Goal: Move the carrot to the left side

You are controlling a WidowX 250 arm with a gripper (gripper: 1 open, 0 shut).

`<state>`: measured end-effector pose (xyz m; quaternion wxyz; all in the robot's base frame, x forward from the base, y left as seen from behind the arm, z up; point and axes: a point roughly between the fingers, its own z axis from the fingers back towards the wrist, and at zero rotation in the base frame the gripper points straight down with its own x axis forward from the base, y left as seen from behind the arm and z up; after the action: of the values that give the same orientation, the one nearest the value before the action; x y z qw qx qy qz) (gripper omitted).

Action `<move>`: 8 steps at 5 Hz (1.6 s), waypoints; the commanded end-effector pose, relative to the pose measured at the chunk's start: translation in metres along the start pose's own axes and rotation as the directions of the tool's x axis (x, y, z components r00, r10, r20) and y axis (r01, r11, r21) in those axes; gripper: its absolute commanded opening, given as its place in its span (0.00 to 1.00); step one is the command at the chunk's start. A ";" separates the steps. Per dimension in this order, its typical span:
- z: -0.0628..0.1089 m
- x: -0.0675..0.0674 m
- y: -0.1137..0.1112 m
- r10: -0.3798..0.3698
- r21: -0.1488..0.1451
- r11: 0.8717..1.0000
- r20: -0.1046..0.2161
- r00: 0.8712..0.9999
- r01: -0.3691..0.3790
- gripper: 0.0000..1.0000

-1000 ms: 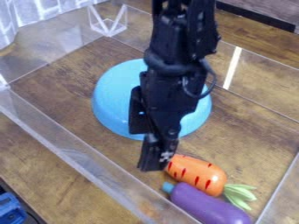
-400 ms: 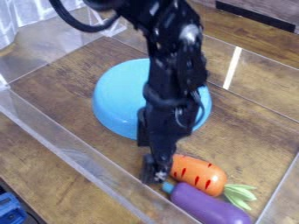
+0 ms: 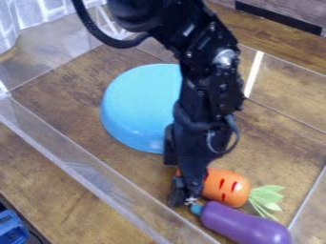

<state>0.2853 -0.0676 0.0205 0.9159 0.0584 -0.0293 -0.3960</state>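
The carrot point(image 3: 230, 187), small, glossy and orange with a light green top pointing right, lies on the wooden floor of the clear box at the lower right. My gripper point(image 3: 193, 191) points straight down and reaches the floor at the carrot's left end. One dark finger point(image 3: 184, 193) stands just left of the carrot, and the arm hides the other. The jaws stand wide and hold nothing that I can see. Whether the finger touches the carrot I cannot tell.
A purple eggplant point(image 3: 249, 225) lies just in front of the carrot, close to the gripper. A round blue upside-down bowl point(image 3: 133, 103) sits behind and left, partly covered by the arm. Clear box walls point(image 3: 76, 170) run along the front left and far sides.
The gripper has sunk and shifted right, down to the carrot's left end. Carrot and eggplant now lie a little further right than before.
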 end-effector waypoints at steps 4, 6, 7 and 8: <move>0.013 -0.011 -0.001 -0.117 -0.003 0.993 0.114 0.987 0.118 1.00; 0.013 -0.016 0.003 -0.152 0.001 0.988 0.132 0.980 0.153 1.00; 0.009 -0.012 0.004 -0.149 0.000 0.989 0.134 0.980 0.150 1.00; 0.007 -0.005 0.004 -0.169 -0.001 0.985 0.138 0.976 0.170 1.00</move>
<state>0.2789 -0.0529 0.0193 0.8820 0.0257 -0.0675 -0.4656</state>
